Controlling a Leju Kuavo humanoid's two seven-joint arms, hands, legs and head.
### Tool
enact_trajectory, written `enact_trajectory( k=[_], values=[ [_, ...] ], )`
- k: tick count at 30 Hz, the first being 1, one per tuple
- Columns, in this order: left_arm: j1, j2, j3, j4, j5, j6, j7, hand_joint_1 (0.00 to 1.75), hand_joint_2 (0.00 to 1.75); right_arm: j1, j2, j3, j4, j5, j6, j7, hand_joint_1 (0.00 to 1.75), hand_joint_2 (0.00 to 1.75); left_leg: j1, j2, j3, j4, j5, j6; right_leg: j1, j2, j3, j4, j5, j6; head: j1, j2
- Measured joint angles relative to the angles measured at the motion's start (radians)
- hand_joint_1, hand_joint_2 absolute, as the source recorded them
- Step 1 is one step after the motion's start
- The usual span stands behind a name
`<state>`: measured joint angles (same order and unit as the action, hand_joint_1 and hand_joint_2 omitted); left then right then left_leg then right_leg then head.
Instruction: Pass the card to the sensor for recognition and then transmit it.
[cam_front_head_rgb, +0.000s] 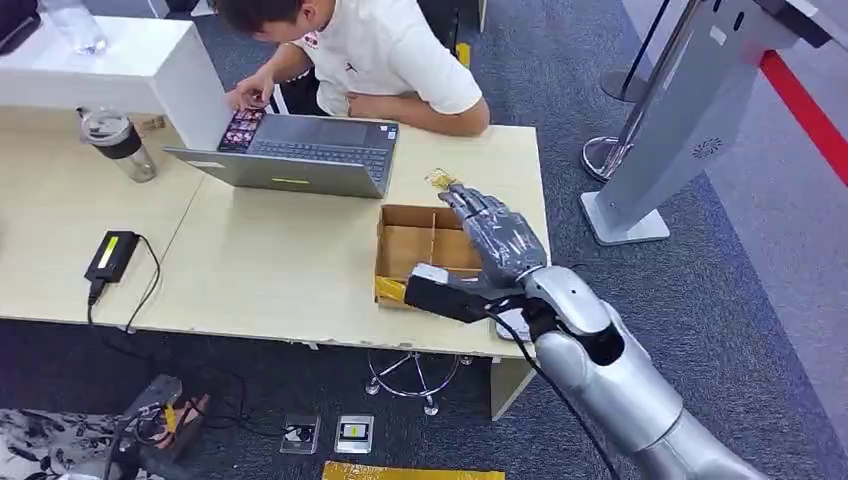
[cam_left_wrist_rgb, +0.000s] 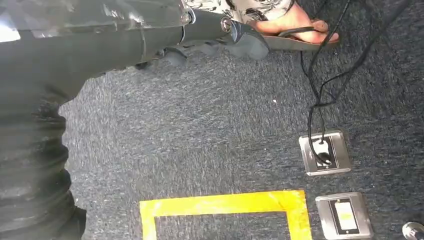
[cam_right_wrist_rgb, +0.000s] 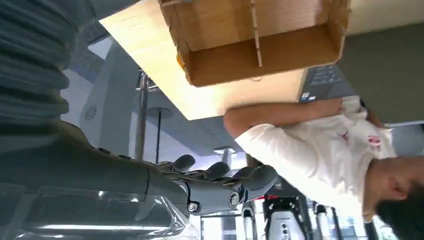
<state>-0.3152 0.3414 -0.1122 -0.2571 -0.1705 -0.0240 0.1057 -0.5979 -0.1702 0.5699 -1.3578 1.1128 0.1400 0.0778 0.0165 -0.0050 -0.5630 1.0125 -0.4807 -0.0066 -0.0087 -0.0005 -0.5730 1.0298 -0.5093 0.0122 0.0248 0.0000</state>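
Hovering above the cardboard box (cam_front_head_rgb: 425, 245) at the table's (cam_front_head_rgb: 270, 270) right end, the right hand (cam_front_head_rgb: 497, 236) has fingers extended and slightly apart, holding nothing. Card location – cannot tell; box compartments look bare in the right wrist view. Left hand (cam_left_wrist_rgb: 220, 37) hangs over carpet, fingers only slightly bent, nothing in them. A person (cam_front_head_rgb: 380, 55) sits at a laptop (cam_front_head_rgb: 300, 150) – grey sensor stand (cam_front_head_rgb: 680, 120) on the right.
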Motion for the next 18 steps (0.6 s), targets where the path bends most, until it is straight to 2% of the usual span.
enact_trajectory(
  k=[10,18],
  values=[
    [-0.003,-0.003,0.006,0.0,-0.023,-0.016,0.014,0.0,1.75,-0.054,0.039,0.008,0.198,0.017,-0.066,0.027,0.0,1.75,0.0,0.0,0.0,0.0,0.0,0.0,0.0,0.0,0.0,0.0,0.0,0.0,0.0,0.0],
    [-0.011,-0.007,0.008,-0.001,-0.026,-0.016,0.024,0.0,1.75,-0.059,0.062,0.002,0.285,0.027,-0.076,0.04,0.0,1.75,0.0,0.001,0.001,0.0,0.0,0.0,0.0,0.001,-0.001,0.0,0.0,0.0,0.0,0.0]
  ],
)
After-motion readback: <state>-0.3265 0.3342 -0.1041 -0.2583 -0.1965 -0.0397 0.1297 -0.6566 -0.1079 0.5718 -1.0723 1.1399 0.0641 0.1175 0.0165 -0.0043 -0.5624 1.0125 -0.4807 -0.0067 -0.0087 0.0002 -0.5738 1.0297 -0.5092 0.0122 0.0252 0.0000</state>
